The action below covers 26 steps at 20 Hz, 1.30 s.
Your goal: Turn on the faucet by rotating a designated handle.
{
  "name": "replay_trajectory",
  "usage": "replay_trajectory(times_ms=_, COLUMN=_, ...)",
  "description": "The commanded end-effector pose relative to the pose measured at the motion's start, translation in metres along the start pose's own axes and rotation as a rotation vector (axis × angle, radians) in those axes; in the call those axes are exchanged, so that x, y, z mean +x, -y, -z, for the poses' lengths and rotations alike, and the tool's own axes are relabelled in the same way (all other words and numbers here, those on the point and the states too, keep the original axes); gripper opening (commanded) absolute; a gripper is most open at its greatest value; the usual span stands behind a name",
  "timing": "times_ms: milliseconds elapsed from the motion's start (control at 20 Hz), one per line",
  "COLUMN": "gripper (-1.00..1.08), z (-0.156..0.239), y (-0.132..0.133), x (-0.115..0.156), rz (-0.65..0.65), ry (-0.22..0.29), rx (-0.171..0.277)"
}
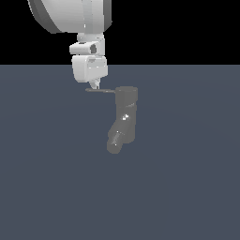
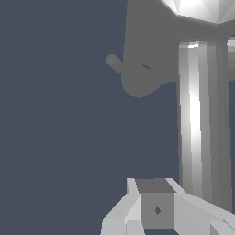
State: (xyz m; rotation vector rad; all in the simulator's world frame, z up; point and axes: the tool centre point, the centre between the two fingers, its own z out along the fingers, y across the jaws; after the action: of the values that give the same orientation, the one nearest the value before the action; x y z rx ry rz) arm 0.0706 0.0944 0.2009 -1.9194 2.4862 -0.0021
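Observation:
The dark grey faucet (image 1: 126, 115) stands upright on the floor, its stubby spout (image 1: 116, 142) angled down toward the camera. The thin handle (image 1: 101, 90) sticks out from the cap toward the exterior view's left. My gripper (image 1: 95, 85) hangs straight down over the handle's outer end, its tips at or just above the rod. The fingers are pressed together with nothing held between them. In the wrist view the handle (image 2: 202, 128) shows as a bright cylinder right beside my gripper (image 2: 153, 206), with the faucet (image 2: 147, 55) body and spout beyond it.
A flat blue-grey floor (image 1: 56, 178) spreads around the faucet. The white arm (image 1: 70, 14) comes down from above at the exterior view's left of the faucet.

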Motion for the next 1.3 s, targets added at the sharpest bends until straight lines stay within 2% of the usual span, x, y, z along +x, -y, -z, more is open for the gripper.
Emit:
replay_trajectory(times_ms=0, gripper=-1.0, z=0.0, y=-0.008, x=0.001, rz=-0.001, ry=-0.001, rx=-0.001)
replay_trajectory(times_ms=1100, gripper=-1.0, z=0.0, y=-0.078, x=0.003, rz=-0.002, ry=0.0, rx=-0.001)
replay_trajectory(times_ms=1250, gripper=-1.0, z=0.0, y=-0.073, x=0.011, rz=-0.013, ry=0.0, rx=0.001)
